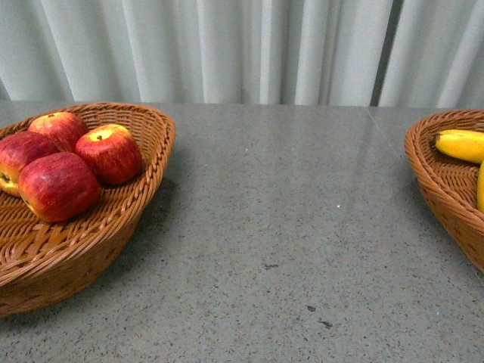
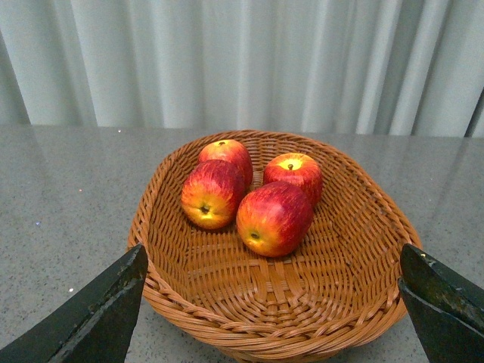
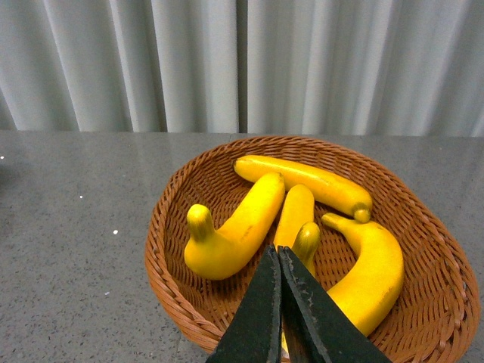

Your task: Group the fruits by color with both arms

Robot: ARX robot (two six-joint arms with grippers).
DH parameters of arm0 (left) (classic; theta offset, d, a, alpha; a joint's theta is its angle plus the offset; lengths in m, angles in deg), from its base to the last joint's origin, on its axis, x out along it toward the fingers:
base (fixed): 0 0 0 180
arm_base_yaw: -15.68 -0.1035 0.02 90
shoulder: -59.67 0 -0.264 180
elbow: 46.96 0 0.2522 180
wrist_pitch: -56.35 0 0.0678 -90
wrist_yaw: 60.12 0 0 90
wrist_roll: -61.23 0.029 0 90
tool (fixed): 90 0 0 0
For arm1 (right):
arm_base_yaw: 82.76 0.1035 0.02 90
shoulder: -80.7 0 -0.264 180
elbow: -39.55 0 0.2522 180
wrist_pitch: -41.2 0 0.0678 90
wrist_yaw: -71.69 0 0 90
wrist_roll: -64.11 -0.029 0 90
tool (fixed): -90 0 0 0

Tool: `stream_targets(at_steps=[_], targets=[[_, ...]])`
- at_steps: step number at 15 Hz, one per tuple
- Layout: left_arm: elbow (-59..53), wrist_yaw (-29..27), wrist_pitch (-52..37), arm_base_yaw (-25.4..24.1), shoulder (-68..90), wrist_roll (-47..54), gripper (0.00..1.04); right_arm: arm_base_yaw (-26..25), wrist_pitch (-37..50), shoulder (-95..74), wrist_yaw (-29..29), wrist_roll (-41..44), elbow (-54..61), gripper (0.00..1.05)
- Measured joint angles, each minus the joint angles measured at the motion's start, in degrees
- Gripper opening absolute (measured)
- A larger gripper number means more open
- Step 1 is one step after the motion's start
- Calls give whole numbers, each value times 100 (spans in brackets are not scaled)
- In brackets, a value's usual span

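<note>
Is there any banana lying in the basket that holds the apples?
No, the left wrist view shows only four red apples in that wicker basket, and no banana among them.

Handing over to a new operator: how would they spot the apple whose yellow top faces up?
Find the woven wicker basket on the table's left side, holding four glossy red apples. The one meant, the red apple with a yellow top, sits nearest the table's middle; unlike its neighbours, its stem points upward.
</note>
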Motion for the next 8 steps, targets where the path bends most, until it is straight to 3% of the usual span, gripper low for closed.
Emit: stream_targets(at_steps=[5, 8], targets=[[0, 2, 2, 0, 0, 0, 98, 0, -2, 0, 2, 2, 0, 3], [0, 2, 2, 0, 0, 0, 98, 0, -2, 0, 2, 0, 0, 41]])
